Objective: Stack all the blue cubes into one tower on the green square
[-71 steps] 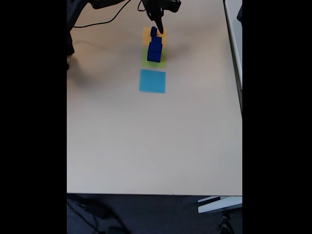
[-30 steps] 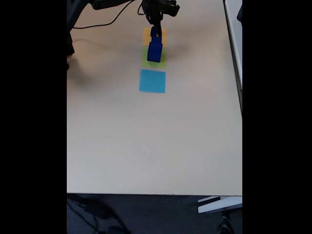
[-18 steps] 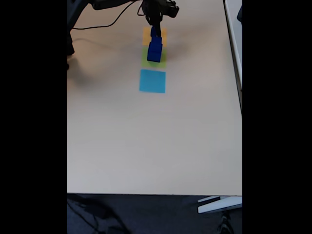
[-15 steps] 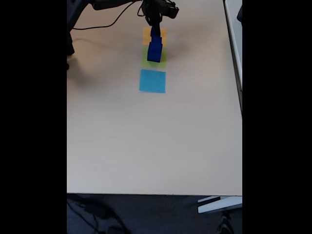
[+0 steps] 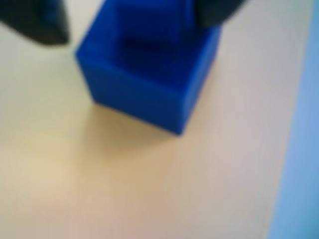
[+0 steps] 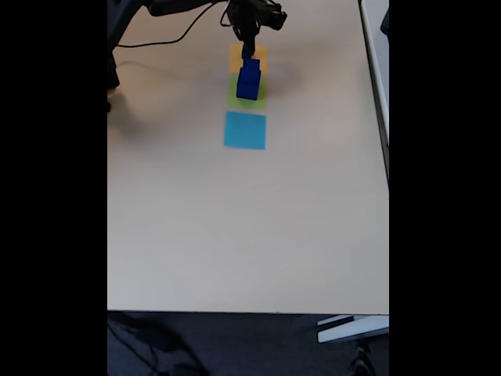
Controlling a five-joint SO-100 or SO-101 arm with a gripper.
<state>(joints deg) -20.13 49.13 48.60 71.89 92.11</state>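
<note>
Pincer (image 6: 249, 48) now lower, atop tower (image 6: 249, 78).

The wrist view is heavily blurred, everything soft and out of focus. The fixed view is evenly bright but coarse, with black bars at both sides. Faint soft shadows lie on the table (image 6: 235, 227).

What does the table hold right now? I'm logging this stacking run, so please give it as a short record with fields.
surface: beige table
tower: dark blue solid cubes stacked one upon another, standing on the flat yellow-green square
other squares: flat orange square behind the tower, flat light-blue square in front of it
gripper: black gripper at the top of the tower
fingers: one dark finger shows either side of the stack in the wrist view; grip too blurred to tell
</note>
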